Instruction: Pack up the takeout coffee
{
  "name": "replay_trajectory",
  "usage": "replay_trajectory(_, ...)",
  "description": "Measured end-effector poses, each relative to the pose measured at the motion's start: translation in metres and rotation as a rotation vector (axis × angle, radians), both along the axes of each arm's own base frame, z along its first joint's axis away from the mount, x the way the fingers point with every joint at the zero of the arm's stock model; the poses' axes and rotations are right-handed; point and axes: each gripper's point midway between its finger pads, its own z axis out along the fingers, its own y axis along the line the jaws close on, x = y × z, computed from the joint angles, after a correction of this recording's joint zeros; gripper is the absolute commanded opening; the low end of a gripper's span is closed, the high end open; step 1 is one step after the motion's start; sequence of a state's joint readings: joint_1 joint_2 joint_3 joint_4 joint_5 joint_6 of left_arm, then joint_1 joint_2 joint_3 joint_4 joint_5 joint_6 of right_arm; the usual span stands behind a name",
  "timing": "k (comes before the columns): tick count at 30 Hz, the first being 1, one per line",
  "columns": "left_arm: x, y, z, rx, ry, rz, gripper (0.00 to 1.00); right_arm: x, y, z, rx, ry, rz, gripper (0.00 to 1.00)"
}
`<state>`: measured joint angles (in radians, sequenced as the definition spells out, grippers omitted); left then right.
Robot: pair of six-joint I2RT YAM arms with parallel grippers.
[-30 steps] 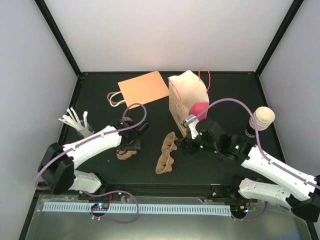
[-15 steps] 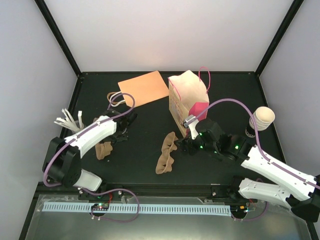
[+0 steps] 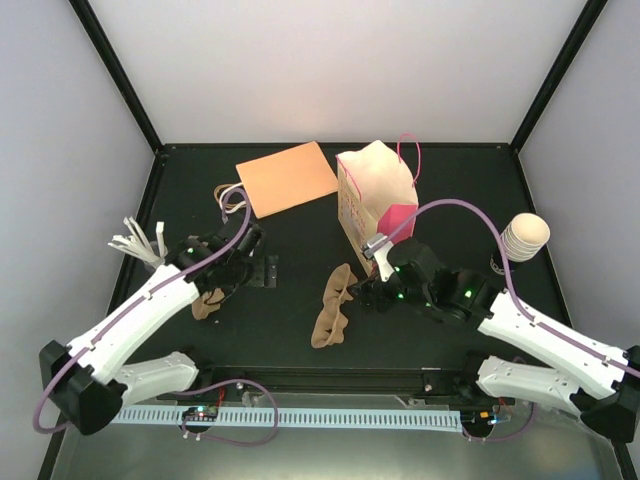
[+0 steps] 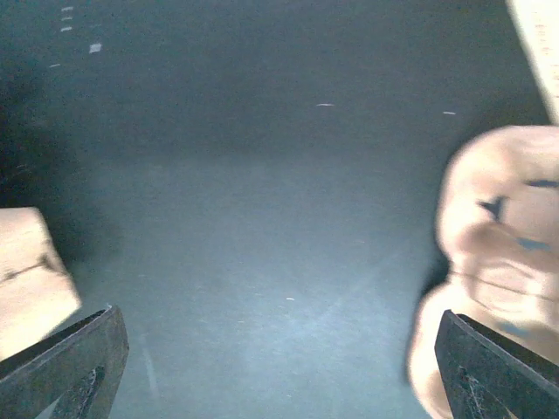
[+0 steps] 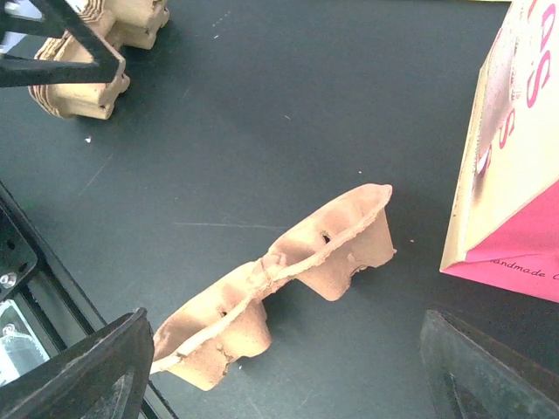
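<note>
At about 3 o'clock on the dark counter [image 3: 300,225], near its right edge, the takeout coffee [image 3: 524,238] stands upright and alone, well apart from the upright cream-and-pink paper bag [image 3: 375,195] at 12 to 1 o'clock. Packing proper looks not yet begun. The left fingers [image 4: 61,367] are spread wide over bare counter with nothing between them, and the right fingers [image 5: 83,375] are likewise wide apart and empty, hovering over the long pulp carrier [image 5: 288,279] that lies tilted on its side near the centre. The step in hand seems to be readying the carriers rather than the cup. I judge the right arm the better placed for the cup: it would need to swing out toward 3 o'clock, close on the ribbed wall without crushing it, keep the cup level, and lower it through the bag's top. The overhead view alone shows the cup, a flat orange bag [image 3: 287,177] at 11 o'clock and a bundle of white sticks [image 3: 140,243] at 9 o'clock. The right wrist view gives the long carrier's hollows and the bag's printed side close up, plus a second, smaller carrier [image 5: 87,61] at its 10 o'clock. The left wrist view is blurred, showing a pulp shape to its right that I cannot identify further.
</note>
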<state>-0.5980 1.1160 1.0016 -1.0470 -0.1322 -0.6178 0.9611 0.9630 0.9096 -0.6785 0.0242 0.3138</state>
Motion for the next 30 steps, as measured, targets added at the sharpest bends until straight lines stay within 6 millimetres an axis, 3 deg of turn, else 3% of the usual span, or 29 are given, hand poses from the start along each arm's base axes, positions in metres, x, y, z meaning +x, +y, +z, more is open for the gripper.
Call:
replay_trajectory(5,-0.013,-0.034,0.013,-0.151,-0.038,-0.136,0.98,0.002,0.004,-0.009,-0.023,0.017,0.002,0.86)
replay_trajectory(13,-0.044,-0.090,-0.028,-0.283,0.045,-0.340,0.90,0.000,0.000,-0.034,-0.071,0.054,-0.007,0.86)
replay_trajectory(24,-0.059,-0.154,-0.079,-0.234,0.167,-0.477,0.75,0.001,-0.006,-0.024,-0.037,0.025,-0.033,0.86)
replay_trajectory(30,-0.068,-0.202,-0.077,-0.215,0.174,-0.564,0.75,0.001,-0.010,-0.017,-0.017,0.003,-0.049,0.86)
